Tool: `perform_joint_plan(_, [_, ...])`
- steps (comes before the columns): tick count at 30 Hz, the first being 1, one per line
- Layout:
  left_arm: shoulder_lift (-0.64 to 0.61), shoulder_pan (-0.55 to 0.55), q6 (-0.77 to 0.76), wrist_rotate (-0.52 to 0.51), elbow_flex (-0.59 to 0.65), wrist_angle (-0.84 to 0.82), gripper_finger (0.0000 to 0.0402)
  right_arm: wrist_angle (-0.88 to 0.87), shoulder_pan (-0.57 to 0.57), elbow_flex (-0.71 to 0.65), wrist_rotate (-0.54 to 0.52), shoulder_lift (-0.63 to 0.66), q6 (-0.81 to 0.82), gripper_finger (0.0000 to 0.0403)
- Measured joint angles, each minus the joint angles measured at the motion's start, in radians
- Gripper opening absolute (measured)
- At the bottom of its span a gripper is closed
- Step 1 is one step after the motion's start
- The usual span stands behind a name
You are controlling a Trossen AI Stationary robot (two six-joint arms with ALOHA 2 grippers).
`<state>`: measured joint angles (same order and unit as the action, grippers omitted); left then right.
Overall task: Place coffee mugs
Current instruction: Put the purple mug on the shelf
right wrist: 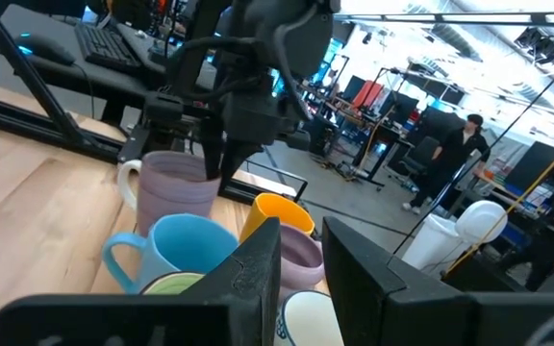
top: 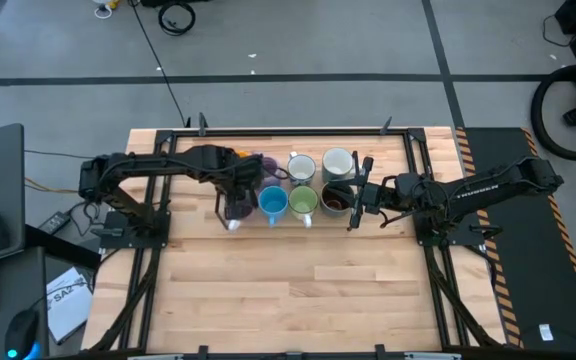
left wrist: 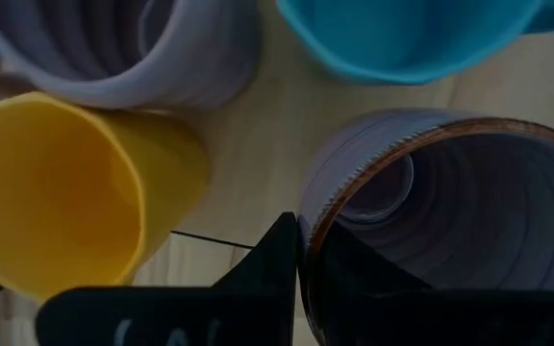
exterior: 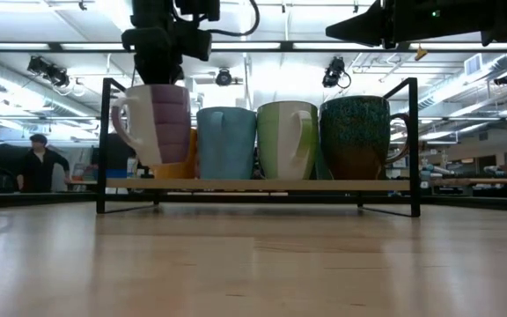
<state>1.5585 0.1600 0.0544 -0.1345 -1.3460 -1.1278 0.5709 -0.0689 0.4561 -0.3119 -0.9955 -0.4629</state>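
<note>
Mugs stood bunched near the table's [top: 268, 300] far edge, seen from above: blue [top: 272, 203], green [top: 303, 204] and dark brown [top: 336, 198] in front, white ones [top: 301, 167] behind. The left gripper [top: 236, 205] pinched a purple mug's [top: 236, 210] rim; the right gripper [top: 356, 195] hovered beside the brown mug, fingers nearly closed. From table height, the purple mug [exterior: 157, 123] hung slightly raised beside blue [exterior: 226, 143], green [exterior: 287, 141] and brown [exterior: 357, 137]. The left wrist camera showed one finger [left wrist: 267, 259] outside its rim [left wrist: 431, 207], near an orange mug [left wrist: 75, 187]. The right wrist camera showed a person [right wrist: 450, 159] beyond.
</note>
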Motion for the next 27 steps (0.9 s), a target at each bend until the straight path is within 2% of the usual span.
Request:
perform_joint_plan(7, [0.001,0.023,-0.031,0.030,0.001,0.000,0.0027,-0.004,-0.001,0.000,0.000,0.000,0.013,0.0086])
perform_joint_plan(16, [0.072,0.015,-0.043,0.035,0.001,-0.014,0.0027,-0.005,-0.001,0.000,0.004,0.000,0.019,0.0086])
perform_joint_plan(27, [0.078,0.018,-0.028,0.014,0.000,-0.012,0.0033,-0.005,-0.001,0.000,0.019,0.000,0.019,0.0086])
